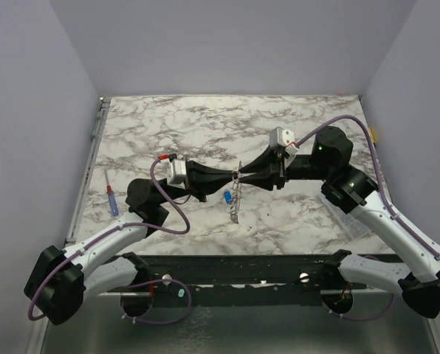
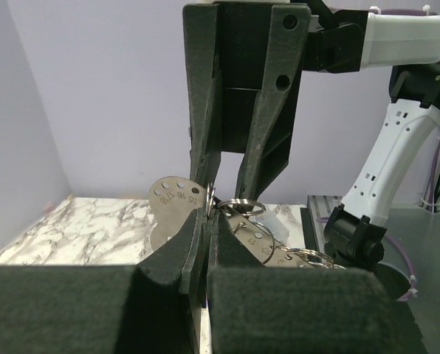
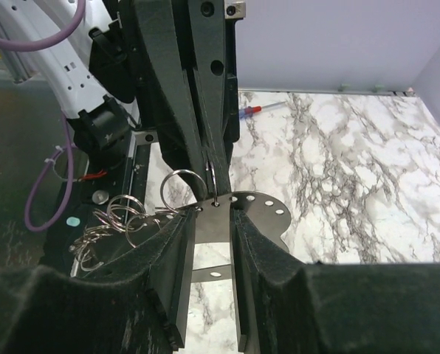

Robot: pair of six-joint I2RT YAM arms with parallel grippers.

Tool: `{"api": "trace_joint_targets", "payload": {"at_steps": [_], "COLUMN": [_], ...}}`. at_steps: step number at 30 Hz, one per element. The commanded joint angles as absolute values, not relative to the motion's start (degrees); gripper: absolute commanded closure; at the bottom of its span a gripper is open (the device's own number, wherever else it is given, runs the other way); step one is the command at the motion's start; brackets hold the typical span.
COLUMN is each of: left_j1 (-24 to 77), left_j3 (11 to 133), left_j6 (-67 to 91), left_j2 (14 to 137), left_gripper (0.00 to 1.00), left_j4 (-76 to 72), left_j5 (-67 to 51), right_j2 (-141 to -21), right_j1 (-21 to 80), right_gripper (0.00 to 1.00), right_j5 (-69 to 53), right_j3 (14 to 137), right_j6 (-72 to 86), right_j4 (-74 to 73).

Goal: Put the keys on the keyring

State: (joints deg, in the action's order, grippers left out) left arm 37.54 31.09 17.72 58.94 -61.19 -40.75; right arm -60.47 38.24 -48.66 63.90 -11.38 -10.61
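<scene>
Evidently the threading step is done, and both arms meet in the air above the middle of the marble bench (image 1: pixel 316 133). At far left a blue-and-red-handled screwdriver (image 1: pixel 111 193) lies idle and has no part in this.

The left gripper (image 2: pixel 207 221) has its jaws pressed together on the thin wire of the keyring (image 3: pixel 164 190). A string of linked rings (image 1: pixel 235 203) dangles from the keyring towards the bench. Just left of that string a blue-headed key (image 1: pixel 227 196) lies on the marble, not yet picked up.

From the right, the right gripper (image 3: pixel 213 228) has its jaws part open around a flat silvery key (image 3: pixel 260 217), not yet gripping it. This key is a plate with a row of small holes, and one hole has the ring wire through it.

I judge the key to be already on the ring. The next move likely calls for the right gripper to close on the plate. The left gripper would then open to let go of the ring.

Small numerals are stamped beside the holes in the left wrist view. "16" seems to read twice, and a second tag lower down may show "11". The rest is too small to read, and no brand name shows.
</scene>
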Motion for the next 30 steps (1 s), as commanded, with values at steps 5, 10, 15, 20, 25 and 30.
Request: {"api": "trace_joint_targets", "payload": {"at_steps": [5, 10, 15, 20, 25, 30], "left_j1": [37.7, 37.8, 37.7, 37.8, 37.7, 37.8], "left_j3": [29.3, 28.9, 28.9, 28.4, 28.3, 28.4], "left_j6": [19.3, 19.1, 18.9, 18.4, 18.6, 18.9], "left_j2": [59.9, 59.7, 59.2, 58.7, 58.5, 58.6], "left_gripper": [1.00, 1.00, 1.00, 1.00, 1.00, 1.00], "left_j4": [-62.3, -62.3, -62.3, -62.3, -62.6, -63.1], "left_j5": [-35.8, -34.7, -34.6, -35.6, -36.2, -36.4], "right_j2": [-58.5, -59.0, -60.3, -61.2, -62.9, -63.7], "right_j1": [38.8, 38.7, 38.7, 38.7, 38.8, 38.7], "right_gripper": [0.64, 0.64, 0.64, 0.66, 0.69, 0.71], "right_j5": [-48.4, -48.1, -47.1, -45.7, -45.2, -45.0], "right_j3": [64.3, 64.7, 64.4, 63.4, 64.2, 64.2], "right_j6": [-9.8, -10.0, -11.0, -10.8, -12.0, -12.7], "right_j4": [-5.4, -5.5, -6.7, -4.5, -5.3, -5.5]}}
